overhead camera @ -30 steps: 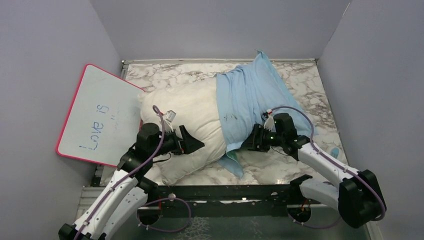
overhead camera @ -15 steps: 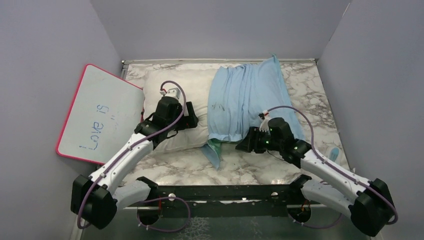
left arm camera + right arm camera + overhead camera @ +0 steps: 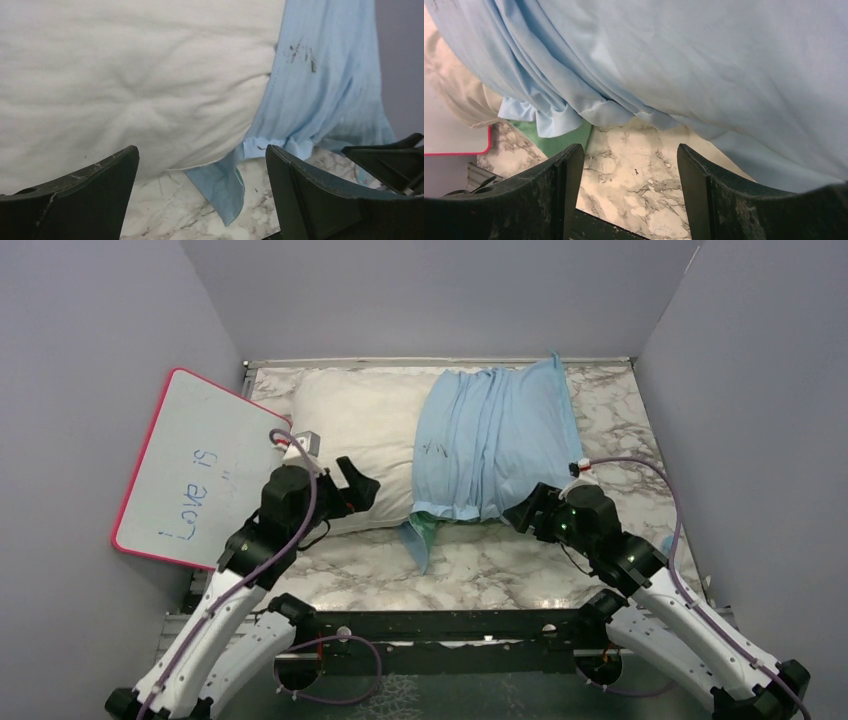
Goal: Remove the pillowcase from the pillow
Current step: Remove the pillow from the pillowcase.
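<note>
At pillow (image 3: 350, 430) front edge, pillowcase (image 3: 500, 445) hem bunched; left fingers (image 3: 75, 200), right fingers (image 3: 724, 200) spread, empty.

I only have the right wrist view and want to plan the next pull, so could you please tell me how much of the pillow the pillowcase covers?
Observer: From above, the pillowcase covers roughly the right half of the pillow; the left half lies bare.
Operator: Thank you. Where is the left gripper?
Observer: The left gripper is open by the pillow's near edge, at the bare part, with nothing between its fingers.
Operator: Is there anything to the left of the pillow?
Observer: Yes, a pink-framed whiteboard sits there, one corner close to the pillow's left end.
</note>
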### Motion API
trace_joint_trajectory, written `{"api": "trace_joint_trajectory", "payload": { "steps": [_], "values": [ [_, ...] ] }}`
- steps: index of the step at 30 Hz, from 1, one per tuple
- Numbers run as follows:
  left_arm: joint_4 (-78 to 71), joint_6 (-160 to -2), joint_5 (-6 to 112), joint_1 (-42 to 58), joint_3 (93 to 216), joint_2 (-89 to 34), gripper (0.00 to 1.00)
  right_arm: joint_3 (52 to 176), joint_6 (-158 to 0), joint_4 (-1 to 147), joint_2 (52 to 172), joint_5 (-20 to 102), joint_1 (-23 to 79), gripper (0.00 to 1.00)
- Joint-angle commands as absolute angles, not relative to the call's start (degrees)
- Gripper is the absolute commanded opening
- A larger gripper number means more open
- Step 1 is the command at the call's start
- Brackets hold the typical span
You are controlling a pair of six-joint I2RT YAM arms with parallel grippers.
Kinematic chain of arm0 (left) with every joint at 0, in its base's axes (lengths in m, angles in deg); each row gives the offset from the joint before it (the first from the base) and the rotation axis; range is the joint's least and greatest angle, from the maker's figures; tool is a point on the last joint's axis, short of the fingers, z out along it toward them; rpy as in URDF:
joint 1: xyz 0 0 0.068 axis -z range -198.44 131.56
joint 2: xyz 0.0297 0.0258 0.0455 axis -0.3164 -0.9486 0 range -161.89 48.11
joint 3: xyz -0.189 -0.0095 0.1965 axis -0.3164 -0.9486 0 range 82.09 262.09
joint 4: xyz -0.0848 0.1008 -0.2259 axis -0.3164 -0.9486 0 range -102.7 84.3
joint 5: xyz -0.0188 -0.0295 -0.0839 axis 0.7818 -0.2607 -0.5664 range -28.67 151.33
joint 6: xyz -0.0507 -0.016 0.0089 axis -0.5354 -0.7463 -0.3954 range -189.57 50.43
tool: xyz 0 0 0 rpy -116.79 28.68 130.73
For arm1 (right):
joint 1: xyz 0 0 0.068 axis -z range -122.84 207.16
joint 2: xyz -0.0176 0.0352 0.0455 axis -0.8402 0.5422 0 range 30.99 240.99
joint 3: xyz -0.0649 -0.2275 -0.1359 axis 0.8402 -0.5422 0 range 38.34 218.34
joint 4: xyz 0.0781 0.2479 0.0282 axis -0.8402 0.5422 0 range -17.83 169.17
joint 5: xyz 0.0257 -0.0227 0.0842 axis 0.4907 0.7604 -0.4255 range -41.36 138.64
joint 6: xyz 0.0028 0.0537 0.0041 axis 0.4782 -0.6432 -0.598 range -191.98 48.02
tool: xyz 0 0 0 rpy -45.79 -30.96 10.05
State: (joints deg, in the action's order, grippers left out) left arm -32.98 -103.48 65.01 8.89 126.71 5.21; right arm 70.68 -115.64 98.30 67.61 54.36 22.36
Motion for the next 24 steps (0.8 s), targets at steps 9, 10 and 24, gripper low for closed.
{"api": "trace_joint_trajectory", "payload": {
  "steps": [9, 10, 24],
  "values": [
    [-38.73, -120.4, 51.01, 8.62, 111.98, 22.18, 0.99, 69.74, -119.94, 97.12, 67.92, 52.69, 22.27, 0.73],
    [-38.04, -121.1, 50.79, 8.6, 111.21, 21.03, 0.99, 70.06, -119.97, 97.73, 68.19, 52.75, 22.27, 0.73],
    [6.4, -138.09, 62.11, 8.63, 88.18, 21.46, 0.99, 69.39, -120.59, 99.07, 65.98, 53.72, 22.27, 0.73]
  ]
}}
